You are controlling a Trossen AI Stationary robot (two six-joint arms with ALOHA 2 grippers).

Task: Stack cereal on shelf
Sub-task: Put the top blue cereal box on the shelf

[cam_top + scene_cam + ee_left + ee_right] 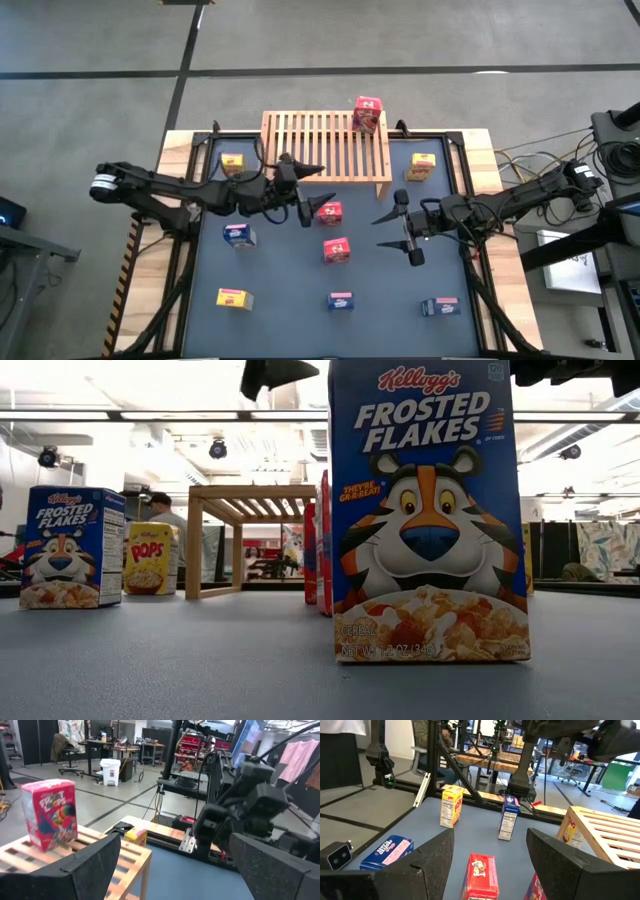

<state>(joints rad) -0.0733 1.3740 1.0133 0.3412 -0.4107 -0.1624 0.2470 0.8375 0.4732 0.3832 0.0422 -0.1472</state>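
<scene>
One red cereal box (pixel 367 113) stands on the shelf (pixel 322 146); left claw (pixel 305 207), fingers apart, hovers beside a red box (pixel 329 212) on the counter (pixel 280 290); descend squarely, straddling it; right claw (pixel 398 230) likewise apart.

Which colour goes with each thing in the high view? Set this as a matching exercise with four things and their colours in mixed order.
Things:
1. shelf
2. box atop shelf
3. box at picture's lower left
4. box at picture's lower right

Colours:
A. blue
B. red
C. light wood
D. yellow

Pairs: 1-C, 2-B, 3-D, 4-A
</scene>
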